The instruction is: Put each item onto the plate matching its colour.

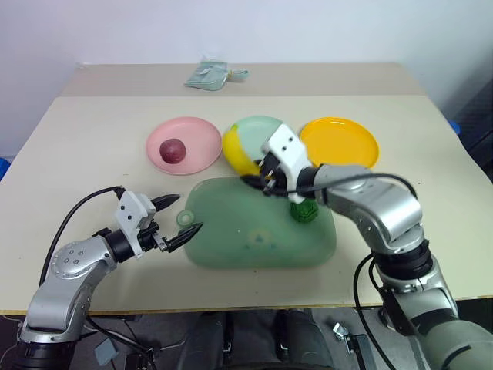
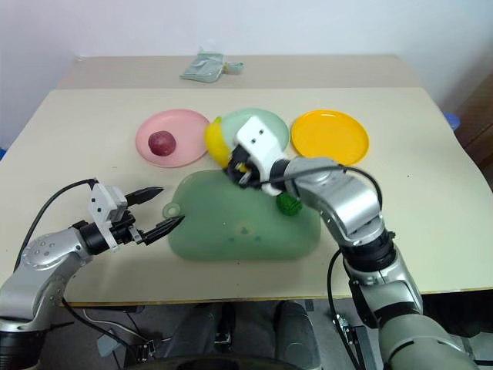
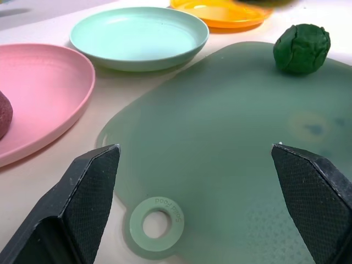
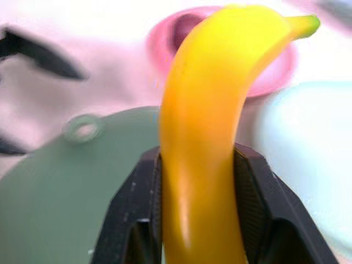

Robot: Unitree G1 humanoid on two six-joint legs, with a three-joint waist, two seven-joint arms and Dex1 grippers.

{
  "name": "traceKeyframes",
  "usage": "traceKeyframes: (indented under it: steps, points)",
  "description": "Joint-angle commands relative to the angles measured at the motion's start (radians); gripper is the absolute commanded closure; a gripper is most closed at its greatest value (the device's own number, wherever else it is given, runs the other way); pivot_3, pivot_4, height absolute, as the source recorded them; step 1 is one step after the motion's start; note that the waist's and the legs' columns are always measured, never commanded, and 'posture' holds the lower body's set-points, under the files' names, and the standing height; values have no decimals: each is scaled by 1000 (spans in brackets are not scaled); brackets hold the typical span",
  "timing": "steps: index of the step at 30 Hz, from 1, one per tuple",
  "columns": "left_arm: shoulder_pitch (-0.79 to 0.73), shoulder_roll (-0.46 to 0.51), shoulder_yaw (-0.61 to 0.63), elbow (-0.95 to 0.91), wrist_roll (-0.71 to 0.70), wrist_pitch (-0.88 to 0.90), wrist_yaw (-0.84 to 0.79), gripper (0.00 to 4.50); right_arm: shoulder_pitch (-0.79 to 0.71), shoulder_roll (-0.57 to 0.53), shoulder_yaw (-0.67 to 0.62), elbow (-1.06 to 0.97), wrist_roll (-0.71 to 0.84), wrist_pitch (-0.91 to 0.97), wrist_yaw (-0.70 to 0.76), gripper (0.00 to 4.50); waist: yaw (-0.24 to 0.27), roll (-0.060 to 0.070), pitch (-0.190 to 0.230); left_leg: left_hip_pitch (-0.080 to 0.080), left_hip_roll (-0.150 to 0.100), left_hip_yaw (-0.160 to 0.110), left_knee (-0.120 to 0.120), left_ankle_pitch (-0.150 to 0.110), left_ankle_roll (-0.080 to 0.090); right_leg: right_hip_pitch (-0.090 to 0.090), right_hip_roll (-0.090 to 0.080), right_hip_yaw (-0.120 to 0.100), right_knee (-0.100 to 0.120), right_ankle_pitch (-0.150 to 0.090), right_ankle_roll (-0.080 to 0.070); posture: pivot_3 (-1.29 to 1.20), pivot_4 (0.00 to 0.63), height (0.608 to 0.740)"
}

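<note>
Our right gripper (image 4: 199,220) pinches the yellow banana (image 4: 212,126) between both fingers, lifted above the far edge of the translucent green cutting board (image 1: 246,231). Just behind it lies the mint plate (image 1: 258,131), with the yellow-orange plate (image 1: 343,140) to its right and the pink plate (image 1: 192,142), holding the dark red fruit (image 1: 172,150), to its left. The green bumpy ball (image 1: 304,211) sits on the board under our right forearm. Our left gripper (image 1: 179,216) hovers spread wide at the board's left edge. Everything rests on a beige table (image 1: 92,146) before a pale wall.

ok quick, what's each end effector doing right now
Left end effector: open, holding nothing, at the cutting board's edge.
Right end effector: shut on the banana.
</note>
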Motion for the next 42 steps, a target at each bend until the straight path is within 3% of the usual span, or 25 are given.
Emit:
traceKeyframes:
  steps: [1,8,14,15,16,20,28,33,36,42]
  points:
    - [-19,-9,-21,-42,-9,-1,7,0,-54,-34,-77,134,-57,-73,-36,3352,0,0,0,0,0,0,0,0,0,0,0,0,0,0,0,0,150,740]
    - [-36,-24,-50,-59,-6,8,22,0,-164,-105,-99,625,-217,-261,-109,3352,-4,0,0,0,0,1,-1,0,0,0,0,0,-1,0,0,0,150,740]
    - [-33,-26,-55,-75,-7,11,35,0,-222,-100,-131,840,-241,-347,-97,3352,-23,1,1,0,0,2,-4,1,-1,-1,0,0,-1,0,0,0,150,740]
    - [-32,-26,-55,-78,-8,12,37,0,-225,-100,-136,857,-242,-354,-94,2342,-23,1,1,0,1,2,-5,1,-1,-1,0,0,-1,0,0,0,150,740]
    - [-30,-25,-55,-81,-9,13,39,0,-229,-99,-145,870,-241,-356,-96,2068,-23,1,1,0,1,2,-5,1,-1,-1,0,0,-1,0,0,0,150,740]
    - [-26,-26,-55,-84,-10,12,42,0,-205,-116,-144,809,-265,-431,-91,62,-22,1,1,0,1,2,-5,1,-1,-1,0,0,-1,0,0,0,150,740]
    - [-13,-30,-55,-36,-3,-32,8,0,54,-232,-165,455,-160,-657,234,62,-14,2,1,0,0,1,-5,0,0,1,0,0,-3,0,0,0,150,740]
    - [-22,-35,-73,-4,5,-57,-15,0,257,-311,-195,185,39,-560,469,62,-15,2,1,0,1,2,-5,0,0,1,0,0,-3,0,1,0,150,740]
    - [-30,-39,-85,10,10,-69,-21,0,341,-342,-189,98,82,-488,491,22,-15,2,1,1,1,1,-5,0,0,1,0,0,-4,0,0,0,150,740]
    - [-31,-47,-100,19,11,-80,-35,0,402,-364,-132,90,-27,-510,439,22,-13,2,1,1,1,1,-4,0,0,1,-2,1,-4,0,0,0,150,740]
